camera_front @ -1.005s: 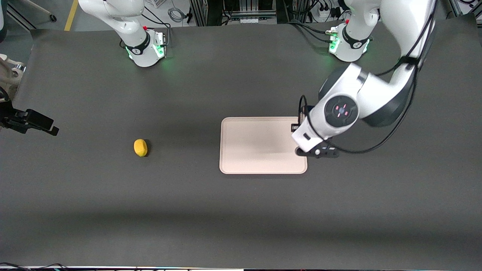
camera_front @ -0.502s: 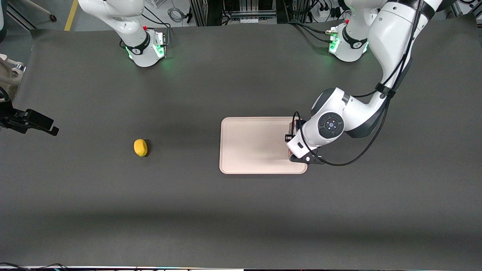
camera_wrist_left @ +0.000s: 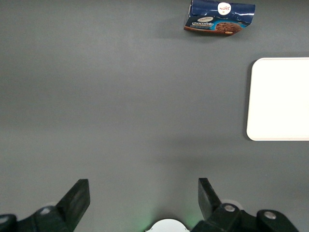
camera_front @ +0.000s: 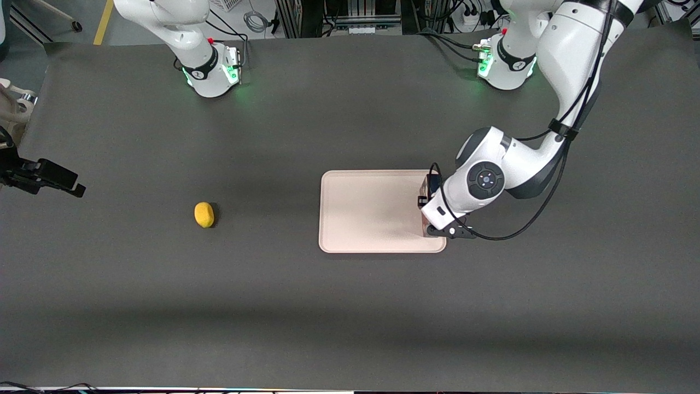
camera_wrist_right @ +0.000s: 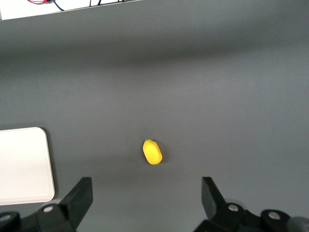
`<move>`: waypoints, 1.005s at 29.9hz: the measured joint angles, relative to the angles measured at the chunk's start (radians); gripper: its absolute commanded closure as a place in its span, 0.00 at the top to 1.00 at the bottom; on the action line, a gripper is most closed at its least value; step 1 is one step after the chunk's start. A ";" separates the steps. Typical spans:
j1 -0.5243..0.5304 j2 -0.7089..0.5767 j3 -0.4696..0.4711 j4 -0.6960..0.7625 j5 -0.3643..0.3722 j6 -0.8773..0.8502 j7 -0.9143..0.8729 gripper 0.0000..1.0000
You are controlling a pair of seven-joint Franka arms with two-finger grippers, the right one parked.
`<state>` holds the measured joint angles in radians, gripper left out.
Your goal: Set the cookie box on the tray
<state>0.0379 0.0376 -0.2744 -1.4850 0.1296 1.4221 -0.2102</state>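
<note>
The tray (camera_front: 372, 210) is a pale pinkish-white rectangle on the dark mat. My left gripper (camera_front: 431, 210) is low over the tray's edge at the working arm's end, and the wrist hides it there. A thin brownish strip (camera_front: 423, 191) shows under the wrist on that edge. In the left wrist view the gripper (camera_wrist_left: 143, 186) is open with only mat between its fingers. That view shows the cookie box (camera_wrist_left: 219, 17), dark blue with a round white logo, lying on the mat. There it is apart from the gripper and off a corner of the tray (camera_wrist_left: 280, 96).
A small yellow lump (camera_front: 203, 214) lies on the mat toward the parked arm's end, well away from the tray; it also shows in the right wrist view (camera_wrist_right: 152, 152). Both arm bases stand along the table edge farthest from the front camera.
The left arm dropped lower and moved over the tray's edge. In the last half second it slid slightly back toward the working arm's end. The tray and the yellow lump stayed put.
</note>
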 measured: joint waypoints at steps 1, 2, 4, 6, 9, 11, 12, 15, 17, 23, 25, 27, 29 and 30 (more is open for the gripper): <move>0.001 -0.016 0.025 0.009 -0.002 -0.029 0.043 1.00; 0.001 -0.032 0.050 0.014 -0.006 -0.052 0.084 1.00; 0.002 -0.063 0.100 0.010 -0.019 -0.080 0.157 1.00; 0.003 -0.088 0.143 -0.010 -0.033 -0.083 0.207 1.00; 0.005 -0.121 0.193 -0.072 -0.048 -0.057 0.264 1.00; 0.005 -0.144 0.210 -0.132 -0.058 -0.010 0.283 1.00; 0.005 -0.157 0.215 -0.171 -0.063 0.024 0.289 1.00; 0.004 -0.198 0.220 -0.296 -0.077 0.129 0.292 1.00; 0.004 -0.222 0.220 -0.368 -0.087 0.182 0.292 1.00; 0.004 -0.264 0.220 -0.456 -0.097 0.234 0.292 1.00; 0.004 -0.271 0.220 -0.458 -0.099 0.237 0.292 1.00; 0.004 -0.278 0.220 -0.457 -0.100 0.238 0.292 1.00; 0.004 -0.283 0.220 -0.457 -0.100 0.238 0.292 1.00; 0.004 -0.284 0.220 -0.457 -0.101 0.238 0.292 1.00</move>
<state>0.0418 -0.2469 -0.0541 -1.9424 0.0289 1.6605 0.0823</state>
